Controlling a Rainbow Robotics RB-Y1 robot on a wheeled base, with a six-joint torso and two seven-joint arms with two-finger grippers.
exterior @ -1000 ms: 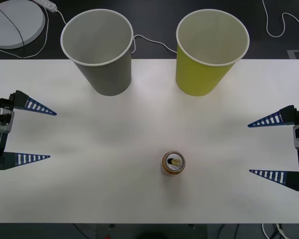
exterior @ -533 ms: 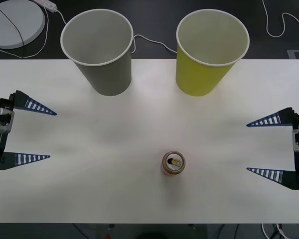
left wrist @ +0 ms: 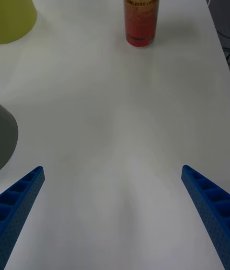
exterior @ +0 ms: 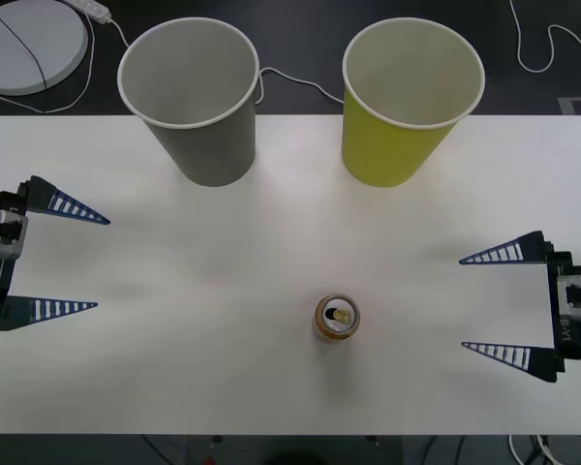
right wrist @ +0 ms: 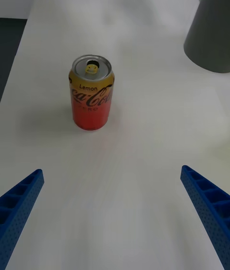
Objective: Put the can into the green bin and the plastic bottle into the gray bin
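- Standing upright on the white table point(exterior: 174, 368), the can point(exterior: 337, 317) is in front of the green bin point(exterior: 407, 107) and well apart from it; the gray bin point(exterior: 192, 102) is farther from the can, on the other side.
- The can looks like thin metal with smooth, glossy sides, so I judge it light, a little slippery, and easy to dent if it is squeezed hard.
- Its pull tab seems already opened in the right wrist view, so it is probably empty and may tip at a small push.
- The best hold, I think, is across the middle of the round body, 1 finger on each side, with the can kept upright.
- The right gripper point(exterior: 499, 300) is near the can, with its 2 fingers spread wide and facing it; nothing is between them.
- The left gripper point(exterior: 68, 260) waits well apart from the can, on the far side of it, fingers also spread and holding nothing.
- No plastic bottle is seen near the can.
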